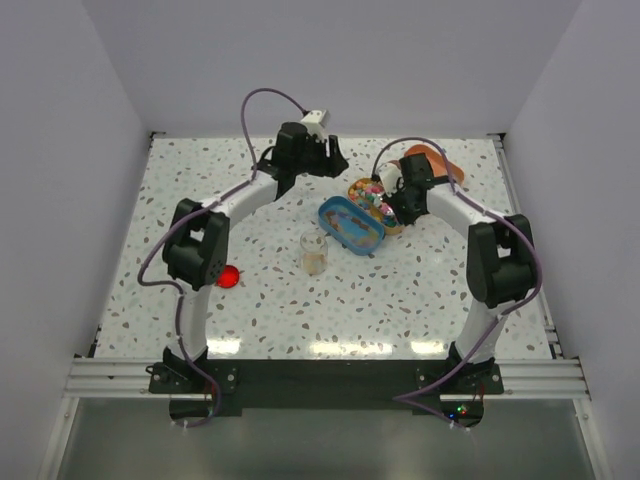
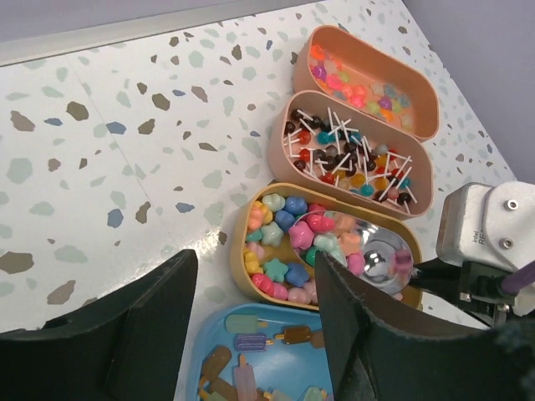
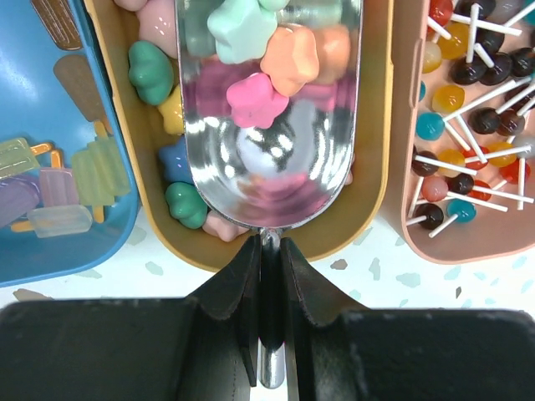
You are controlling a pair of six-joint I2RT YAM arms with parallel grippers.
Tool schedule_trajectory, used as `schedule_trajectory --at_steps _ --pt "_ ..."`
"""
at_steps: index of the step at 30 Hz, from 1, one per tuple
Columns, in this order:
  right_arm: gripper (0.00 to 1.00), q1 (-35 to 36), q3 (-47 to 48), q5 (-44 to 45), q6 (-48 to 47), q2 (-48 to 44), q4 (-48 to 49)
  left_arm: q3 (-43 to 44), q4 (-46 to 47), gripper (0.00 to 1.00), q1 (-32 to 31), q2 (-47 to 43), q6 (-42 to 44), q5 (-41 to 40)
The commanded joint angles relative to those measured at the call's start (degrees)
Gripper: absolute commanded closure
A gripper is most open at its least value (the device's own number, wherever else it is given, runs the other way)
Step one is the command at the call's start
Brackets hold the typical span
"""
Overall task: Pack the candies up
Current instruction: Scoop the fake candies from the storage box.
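Four oval trays, and only the left wrist view shows them all. The blue tray [image 2: 280,368] sits between the left fingers [image 2: 134,334], cut off by the bottom edge. The mustard tray [image 2: 237,267] is just ahead of their tips, the lollipop tray [image 2: 277,146] beyond that, and the orange tray [image 2: 301,63] is farthest out. The left fingers are spread wide with nothing between them. The right fingers [image 3: 230,301] are pinched tight on the handle of the scoop [image 3: 267,167]. The handle is mostly buried between them, and only a stub shows at the bottom. The scoop bowl reaches straight ahead of the right fingers into the mustard tray, with a few of the candies [image 3: 267,50] at its far end. The rest of the candies lie in that tray around and under the bowl, so some are hidden. The right wrist view crops the blue tray and the lollipop tray at the sides of the frame. Only the top view shows a glass jar [image 1: 314,252] and a red lid [image 1: 229,277] on the desk [image 1: 300,320], both well back from either set of fingers. From there I can't tell what is in the jar, the candies are only specks, and the right fingers are hidden under the wrist.
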Motion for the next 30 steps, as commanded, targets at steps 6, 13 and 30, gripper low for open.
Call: schedule_trajectory --at_steps 6,13,30 --pt "1.0 -1.0 -5.1 -6.3 1.9 -6.6 11.8 -6.6 -2.6 0.31 3.0 -12.1 2.7 -3.4" --pt "1.0 -1.1 -9.0 -7.9 2.5 -9.9 16.5 -15.0 -7.2 0.24 4.2 -22.4 6.4 -9.0" --pt "1.0 1.4 1.0 -5.8 0.2 -19.1 -0.3 -36.2 -12.3 0.08 5.6 -45.7 13.0 -23.1"
